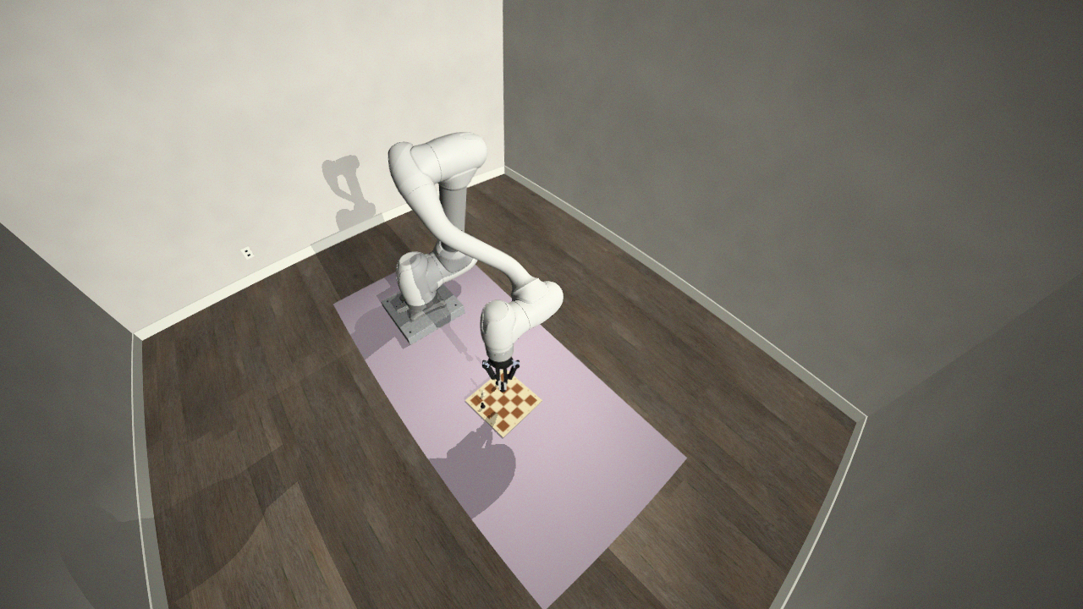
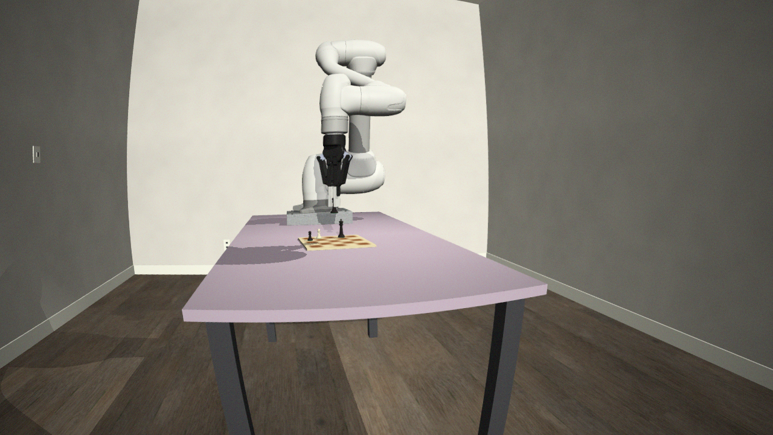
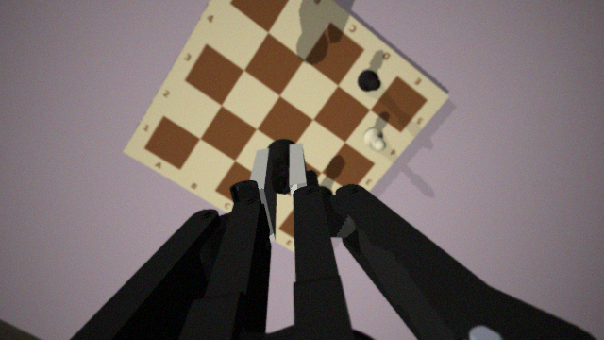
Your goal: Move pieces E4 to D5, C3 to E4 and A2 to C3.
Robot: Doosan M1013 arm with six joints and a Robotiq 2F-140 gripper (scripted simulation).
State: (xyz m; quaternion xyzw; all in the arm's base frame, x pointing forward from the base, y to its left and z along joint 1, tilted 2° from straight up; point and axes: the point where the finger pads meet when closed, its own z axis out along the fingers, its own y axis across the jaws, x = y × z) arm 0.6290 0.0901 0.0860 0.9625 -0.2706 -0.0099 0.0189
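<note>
Over to the left of my fingers in the wrist view, the chessboard [image 1: 517,400] [image 2: 367,244] [image 3: 193,109] showed its A and B files, and A2 stood without a piece. In the middle, my gripper [image 1: 503,384] [image 2: 334,197] [image 3: 283,166] was clenched on a slim black chess piece [image 1: 503,389] [image 2: 334,208] [image 3: 281,162], its pale pads pressed to either side and its base hanging below my fingertips, off the board. Its exact type I could not tell. Just right of my fingers, my own linkage hid most of a tall black king [image 2: 340,229], upright in the exterior view, its square by my reckoning E2. Farther right, a white pawn [image 1: 481,394] [image 2: 319,232] [image 3: 373,138] stood on E4, and beyond it, ahead of my fingers, a small black pawn [image 1: 482,406] [image 2: 309,236] [image 3: 369,80] stood on D5. So I judged the first two moves made and the last, A2 to C3, in hand. The brown C3 square lay beneath and slightly ahead of my fingertips; whether I was centred over it I could not tell. The next move called for lining up the base with C3, coming straight down without brushing the king, and letting go only once the piece stood square. A tilted or early release could have tipped it or left its base across a line.
</note>
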